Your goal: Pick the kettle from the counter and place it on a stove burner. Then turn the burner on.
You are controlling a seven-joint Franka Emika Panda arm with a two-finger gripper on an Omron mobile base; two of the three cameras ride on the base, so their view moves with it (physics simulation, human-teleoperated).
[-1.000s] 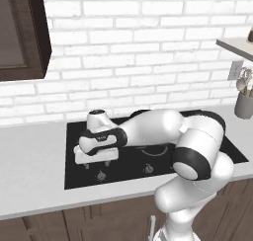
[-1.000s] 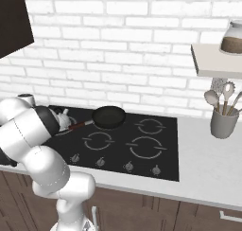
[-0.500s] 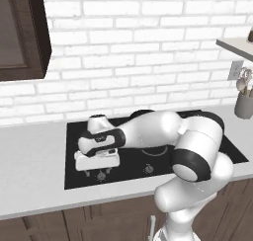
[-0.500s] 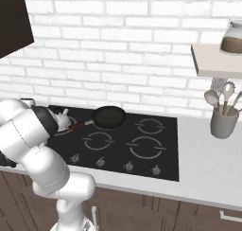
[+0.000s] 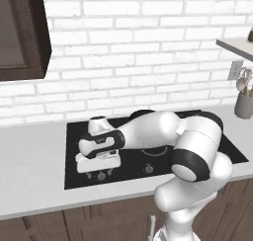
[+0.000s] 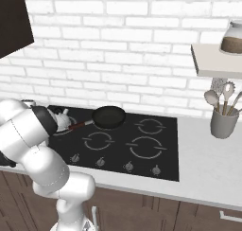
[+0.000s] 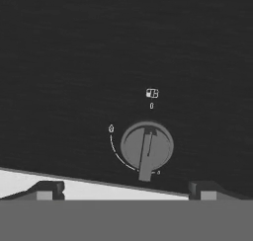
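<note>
My gripper (image 5: 99, 172) hangs low over the front left of the black glass stove (image 5: 228, 147), jaws pointing down and open with nothing between them. In the hand view the gripper (image 7: 126, 189) has its fingertips (image 7: 47, 188) spread wide on either side of a round grey knob (image 7: 147, 146), just above it. The pale counter (image 7: 99, 187) edge shows as a strip below the knob. A small pale kettle (image 6: 62, 117) stands at the rear left of the stove (image 6: 163, 130), partly hidden by my arm. The widest burner ring (image 6: 144, 147) at the front right is bare.
A black frying pan (image 6: 109, 116) with a reddish handle sits on the rear of the stove beside the kettle. A grey utensil holder (image 6: 223, 122) stands on the counter (image 6: 212, 171) at the right, under a shelf with a jar (image 6: 234, 38). A dark cabinet (image 5: 20, 32) hangs upper left.
The hand has come down closer to the front-left knobs of the stove. The jaws have stayed open, and the kettle and pan have not moved.
</note>
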